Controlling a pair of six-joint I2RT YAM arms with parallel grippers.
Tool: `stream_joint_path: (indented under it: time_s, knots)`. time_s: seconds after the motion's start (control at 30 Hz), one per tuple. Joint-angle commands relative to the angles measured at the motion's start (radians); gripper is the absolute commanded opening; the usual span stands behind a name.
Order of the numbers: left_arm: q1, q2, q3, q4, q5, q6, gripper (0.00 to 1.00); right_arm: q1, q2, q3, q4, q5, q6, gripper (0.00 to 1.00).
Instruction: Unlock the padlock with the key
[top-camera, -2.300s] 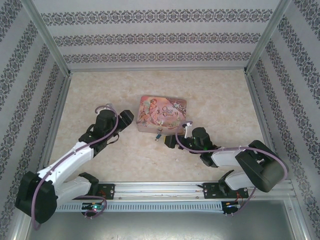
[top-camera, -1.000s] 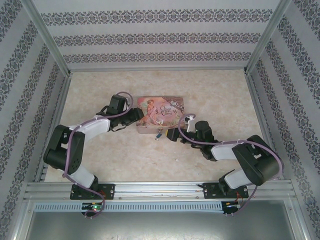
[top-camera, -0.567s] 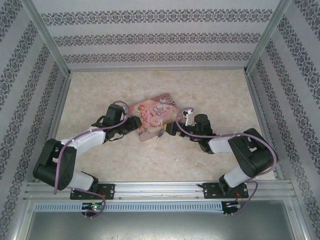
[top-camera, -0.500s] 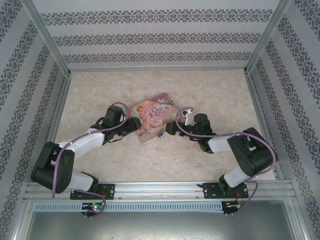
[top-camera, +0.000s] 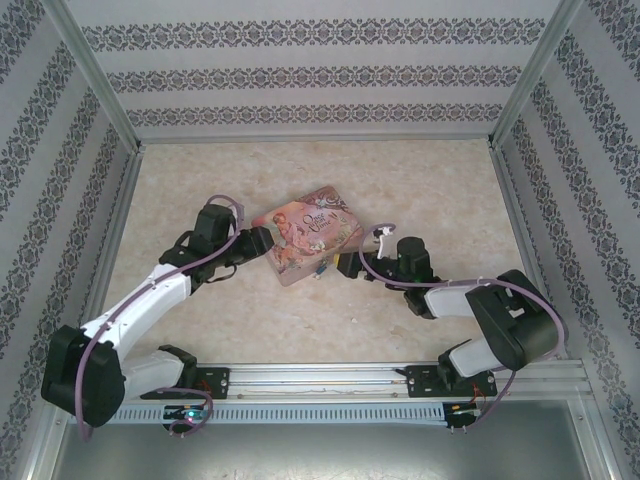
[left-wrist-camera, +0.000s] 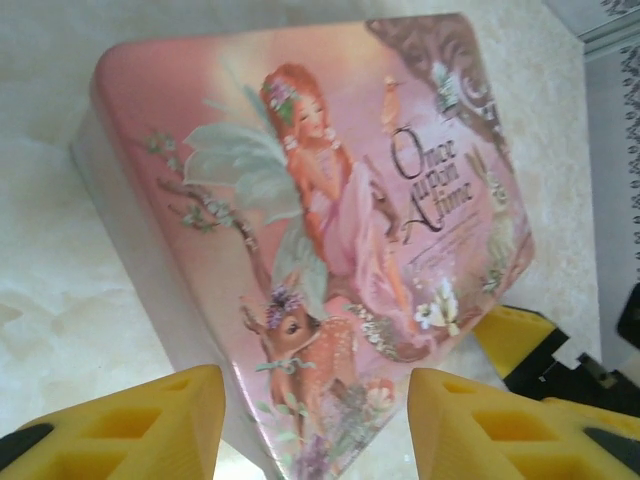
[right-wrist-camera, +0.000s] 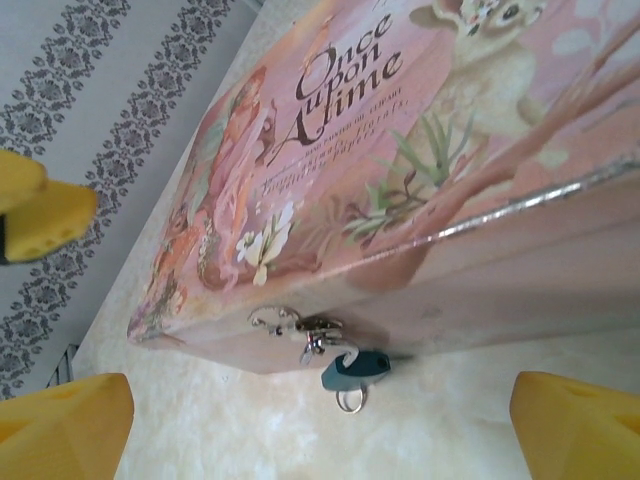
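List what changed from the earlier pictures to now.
The tin turned counterclockwise, seen from above, and slid slightly left; one corner sits between the fingers of the left tool. Unchanged: the right tool, open, by the tin's near side; the padlock hanging at the tin's front.

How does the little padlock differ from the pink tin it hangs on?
Size: the padlock is tiny; the pink tin dwarfs it.
Colour: the padlock is plain dark teal; the pink tin carries a fairy picture and lettering.
Pose: the pink tin lies flat on the table; the padlock hangs off the clasp on its side wall.
Both are joined at that clasp.
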Motion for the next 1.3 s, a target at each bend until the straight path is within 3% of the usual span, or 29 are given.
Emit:
stream_joint_path:
  time_s: [0.0,0.4,1.27]
  knots:
    - [-0.003,-0.018,0.04,-0.09,-0.003,0.039,0.48,-0.006,-0.025,-0.033,0.076,-0.033,-0.022,0.96]
    - [-0.053,0.088,0.144,-0.084,0.105,0.028,0.41,0.016,0.056,-0.033,0.168,-0.072,-0.011,0.88]
    - [-0.124,0.376,0.264,-0.043,0.102,0.076,0.37,0.095,0.3,0.057,0.332,-0.069,0.057,0.82]
